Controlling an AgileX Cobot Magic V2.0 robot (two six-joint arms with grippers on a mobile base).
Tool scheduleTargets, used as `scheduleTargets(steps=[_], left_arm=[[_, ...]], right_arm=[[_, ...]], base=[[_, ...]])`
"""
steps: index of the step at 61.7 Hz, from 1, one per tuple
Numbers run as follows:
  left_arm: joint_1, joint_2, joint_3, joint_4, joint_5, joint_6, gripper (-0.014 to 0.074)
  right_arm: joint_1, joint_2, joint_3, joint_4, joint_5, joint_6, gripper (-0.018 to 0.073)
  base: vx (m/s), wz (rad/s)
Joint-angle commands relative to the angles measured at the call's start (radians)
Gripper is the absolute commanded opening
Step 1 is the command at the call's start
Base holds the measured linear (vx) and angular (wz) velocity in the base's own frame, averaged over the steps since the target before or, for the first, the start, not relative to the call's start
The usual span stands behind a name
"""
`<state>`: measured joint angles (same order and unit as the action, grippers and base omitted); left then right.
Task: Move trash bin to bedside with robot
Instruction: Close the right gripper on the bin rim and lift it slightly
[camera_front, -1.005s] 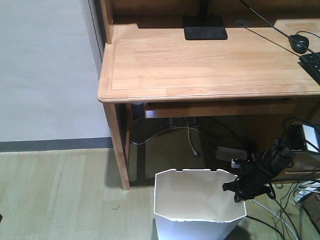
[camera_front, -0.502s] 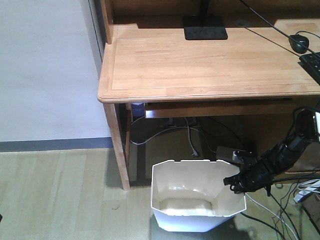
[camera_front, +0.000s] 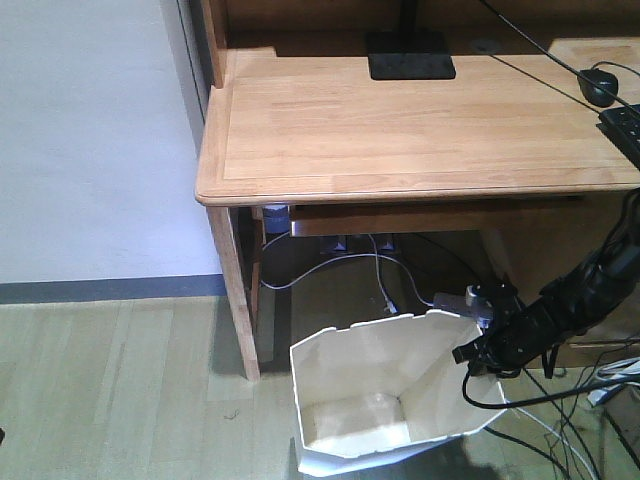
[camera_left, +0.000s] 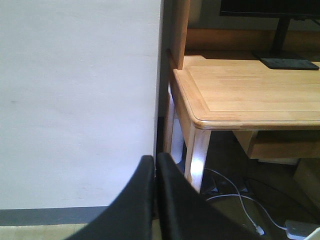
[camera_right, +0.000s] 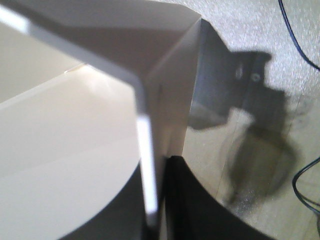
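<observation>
The trash bin (camera_front: 360, 385) was held up off the floor (camera_front: 120, 380) in front of the desk (camera_front: 420, 130), below its front edge and just to the right of the desk leg (camera_front: 232, 290), with a narrow gap between the leg and the bin's left wall. The bin was tipped, its octagonal rim leaning toward the camera so that the cream inside and the bottom were exposed. The right gripper (camera_front: 478, 352) was clamped on the bin's right rim. In the right wrist view the thin wall edge ran down between the jaws, with a black finger (camera_right: 200, 210) on the outer face. The bin's far rim sat lower than the drawer rail under the desk top. Loose cables (camera_front: 560, 425) lay on the floor just beside the bin's right side and under the arm, and more cables hung behind it under the desk. To the left of the desk leg the floor was open as far as the wall (camera_front: 90, 130) and its grey skirting strip (camera_front: 100, 290). The left gripper (camera_left: 155, 197) was closed on nothing, its fingers touching, pointing toward the wall near the desk's corner
</observation>
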<state>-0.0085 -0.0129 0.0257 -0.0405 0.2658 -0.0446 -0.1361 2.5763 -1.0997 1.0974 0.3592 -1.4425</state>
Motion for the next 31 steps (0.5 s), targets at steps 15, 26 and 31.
scheduleTargets(steps=[15,26,31], left_arm=[[-0.006,-0.014,0.019,-0.004,-0.069,-0.006,-0.0006],[-0.006,-0.014,0.019,-0.004,-0.069,-0.006,-0.0006],[-0.006,-0.014,0.019,-0.004,-0.069,-0.006,-0.0006]], right_arm=[[-0.003,-0.245,0.105,0.041,0.205,-0.026,-0.0004],[-0.003,-0.256,0.112,0.039,0.231,-0.034,-0.0005],[-0.003,-0.256,0.112,0.04,0.249,-0.031,-0.0005]], base=[[0.0,0.0],[0.0,0.0],[0.0,0.0]])
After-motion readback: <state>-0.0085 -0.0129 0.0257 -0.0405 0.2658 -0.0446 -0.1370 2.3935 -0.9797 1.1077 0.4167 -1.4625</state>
